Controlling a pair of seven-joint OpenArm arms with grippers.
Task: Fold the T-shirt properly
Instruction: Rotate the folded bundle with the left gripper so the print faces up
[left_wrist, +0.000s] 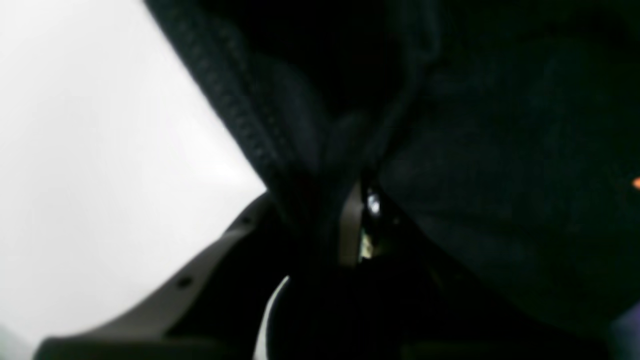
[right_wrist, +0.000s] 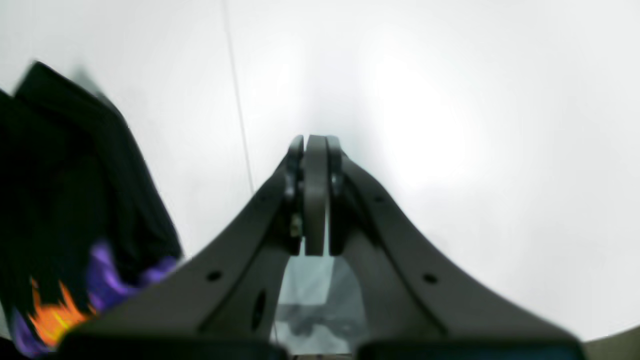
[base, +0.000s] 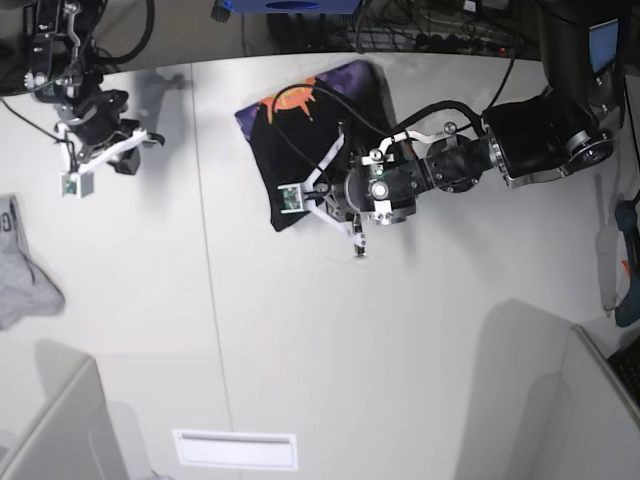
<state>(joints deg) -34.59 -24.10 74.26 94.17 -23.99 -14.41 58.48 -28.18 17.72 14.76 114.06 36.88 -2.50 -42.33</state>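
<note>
The black T-shirt (base: 320, 150) lies folded at the back middle of the table, its purple and orange print (base: 300, 100) facing up at the far end. My left gripper (base: 305, 203) is at the shirt's near edge. In the left wrist view black cloth (left_wrist: 450, 150) covers the middle and right and a hemmed fold (left_wrist: 235, 115) runs down between the closed fingers (left_wrist: 200, 275). My right gripper (right_wrist: 315, 145) is shut and empty over bare table, far to the left of the shirt (right_wrist: 75, 190); it also shows in the base view (base: 135, 140).
A small grey garment (base: 25, 270) lies at the table's left edge. A table seam (base: 205, 250) runs front to back. Grey bin walls (base: 60, 430) stand at both front corners. A blue tool (base: 628, 290) and cables lie at the right and back edges.
</note>
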